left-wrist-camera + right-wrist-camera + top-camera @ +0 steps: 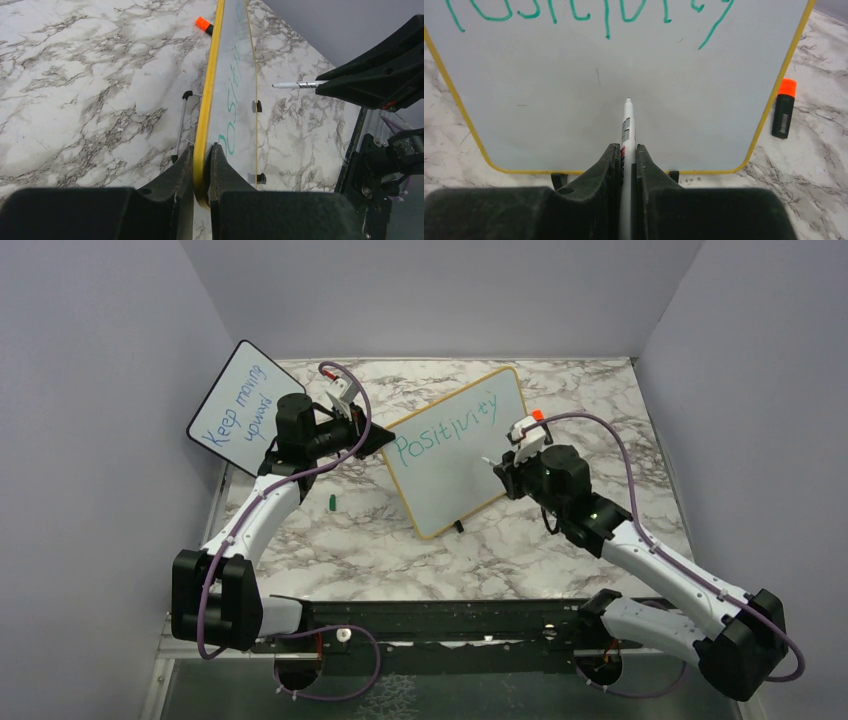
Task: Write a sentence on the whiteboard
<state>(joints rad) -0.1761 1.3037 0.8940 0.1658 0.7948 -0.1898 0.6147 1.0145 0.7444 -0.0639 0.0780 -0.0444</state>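
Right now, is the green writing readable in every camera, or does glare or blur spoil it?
Top view: writing on the whiteboard reads clearly, even light, no glare. Left wrist view: board seen edge-on, letters squashed, near fingers soft. Right wrist view: letters sharp but cropped at the top; marker in focus.

**Three cameras, one board**

The top camera looks down from above and behind the near edge of the table (350, 540), far enough to show all of it and the whiteboard (455, 455). The left wrist camera sits just behind the left gripper (202, 150) and looks along the board's edge. The right wrist camera faces the board's front from close (the marker (626, 130) in the middle) — both wrist views share the orange highlighter (202, 23).
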